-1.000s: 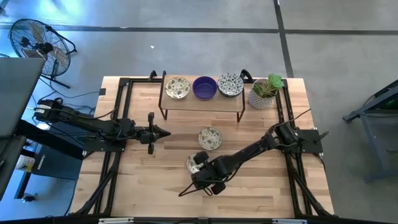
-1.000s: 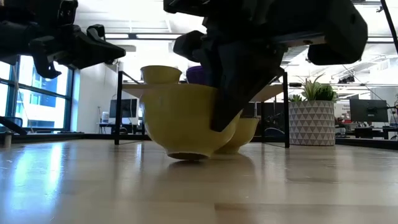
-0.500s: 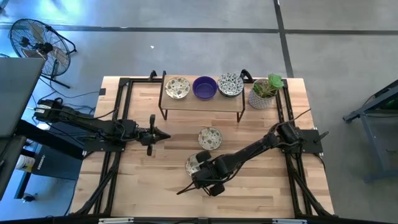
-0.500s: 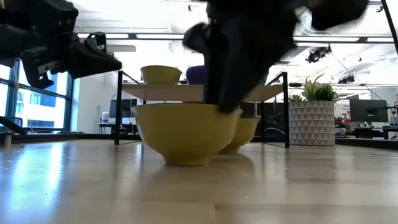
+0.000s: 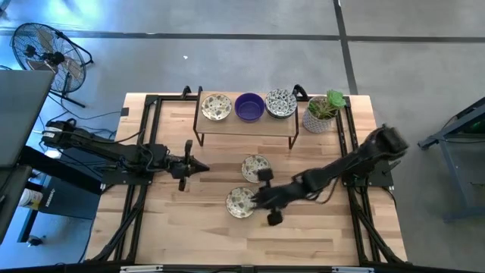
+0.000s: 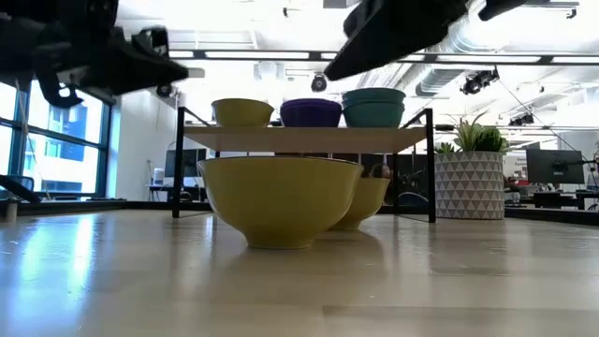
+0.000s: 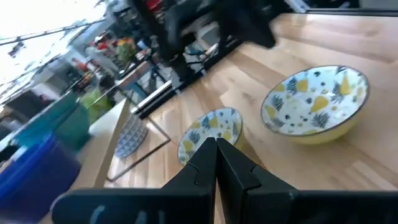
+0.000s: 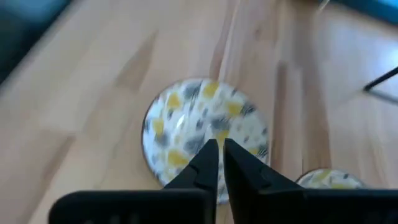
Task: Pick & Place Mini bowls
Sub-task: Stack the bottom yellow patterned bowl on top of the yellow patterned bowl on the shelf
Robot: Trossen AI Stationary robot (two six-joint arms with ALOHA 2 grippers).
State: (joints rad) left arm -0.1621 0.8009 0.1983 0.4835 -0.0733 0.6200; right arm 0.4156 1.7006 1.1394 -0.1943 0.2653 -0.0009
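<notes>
Front mini bowl point(image 5: 240, 202): round, shallow, cream interior with yellow-and-dark floral speckle, yellow outside; sits free on the pale wood-plank table point(image 5: 197, 235). Second patterned bowl point(image 5: 255, 167) near, behind it. Right gripper point(image 5: 264, 196): just beside the front bowl, raised, fingers pressed together, empty. Left gripper point(image 5: 206, 167): clenched, empty, well apart.
</notes>
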